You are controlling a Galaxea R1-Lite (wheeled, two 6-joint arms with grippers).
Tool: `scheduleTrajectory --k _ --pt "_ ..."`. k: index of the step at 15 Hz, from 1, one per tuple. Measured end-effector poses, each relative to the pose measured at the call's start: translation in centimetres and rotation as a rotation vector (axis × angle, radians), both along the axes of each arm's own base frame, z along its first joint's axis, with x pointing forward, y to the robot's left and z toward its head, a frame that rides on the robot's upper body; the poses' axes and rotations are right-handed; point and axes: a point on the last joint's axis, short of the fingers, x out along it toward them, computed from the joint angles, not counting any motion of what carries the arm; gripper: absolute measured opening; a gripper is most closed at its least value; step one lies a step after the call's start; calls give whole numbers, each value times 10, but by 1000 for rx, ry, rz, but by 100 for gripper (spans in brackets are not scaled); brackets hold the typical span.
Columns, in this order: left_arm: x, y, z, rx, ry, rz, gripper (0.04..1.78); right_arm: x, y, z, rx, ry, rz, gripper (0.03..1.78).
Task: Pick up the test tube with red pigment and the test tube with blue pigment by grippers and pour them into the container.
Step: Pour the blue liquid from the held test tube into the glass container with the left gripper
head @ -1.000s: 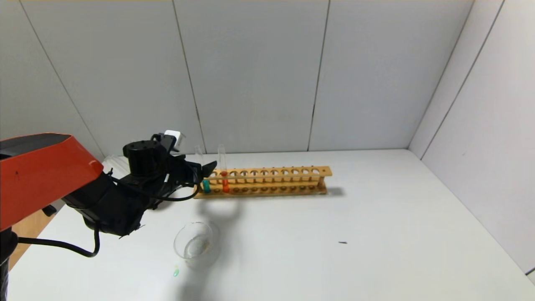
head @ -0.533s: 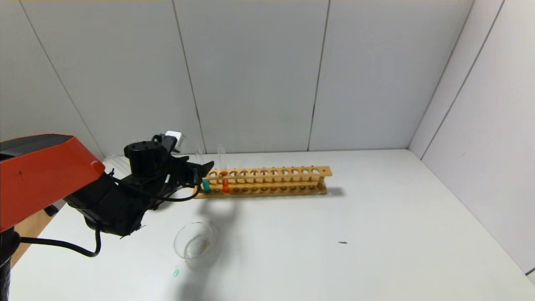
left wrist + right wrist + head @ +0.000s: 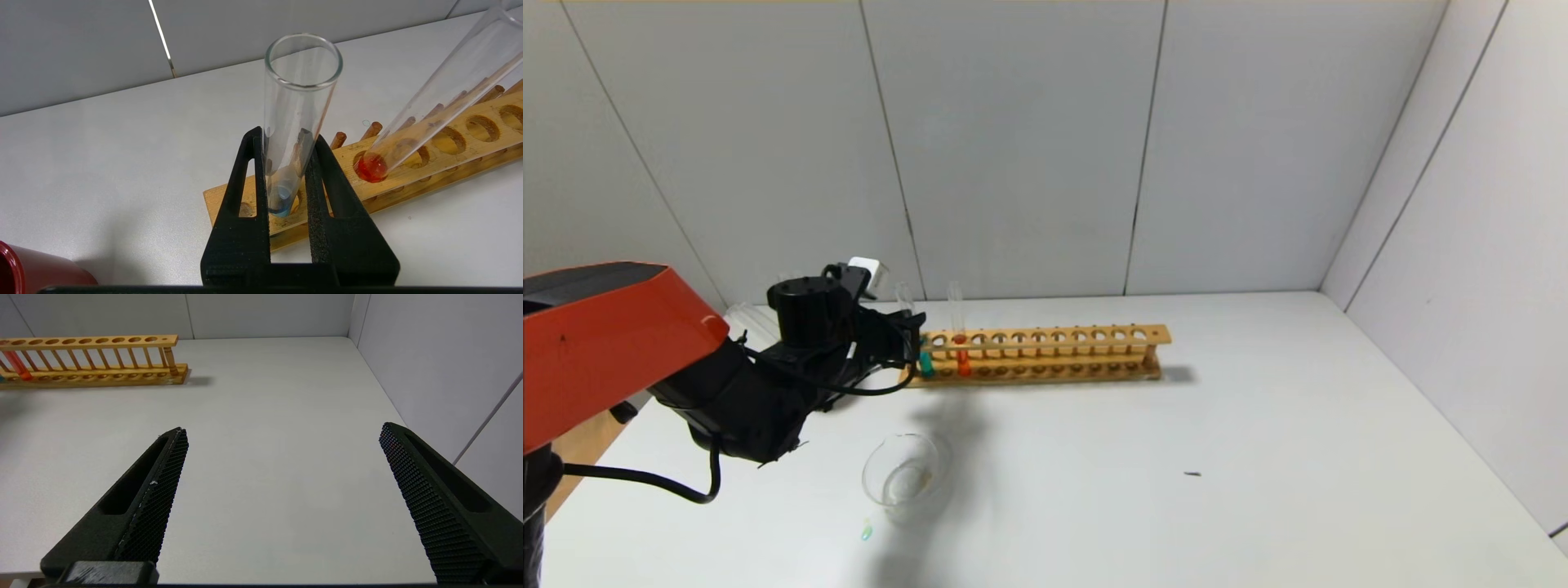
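- Since the earlier frame, the left gripper (image 3: pixel 287 163) had closed its fingers onto the test tube with blue pigment (image 3: pixel 295 122), seated in the rack (image 3: pixel 1045 353)'s end hole.
- The lift probably wanted to go straight up, clear of the test tube with red pigment (image 3: pixel 962 349) just beside it.
- The container (image 3: pixel 905 475) waited nearer the robot.
- The right gripper (image 3: pixel 282 498) hung idle, fingers wide apart.

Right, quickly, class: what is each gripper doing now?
Left gripper: shut on the blue tube, still in the rack.
Right gripper: open, holding nothing.
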Motion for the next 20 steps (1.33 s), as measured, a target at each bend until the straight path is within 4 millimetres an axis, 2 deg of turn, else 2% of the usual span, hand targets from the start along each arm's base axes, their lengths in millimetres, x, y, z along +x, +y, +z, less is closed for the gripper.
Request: scheduleTrajectory --k 10,20 --pt "2 -1 0 2 -4 1 30 0 0 0 0 0 0 171" --pt "14 -13 12 -2 -26 -8 30 0 0 0 0 0 0 171"
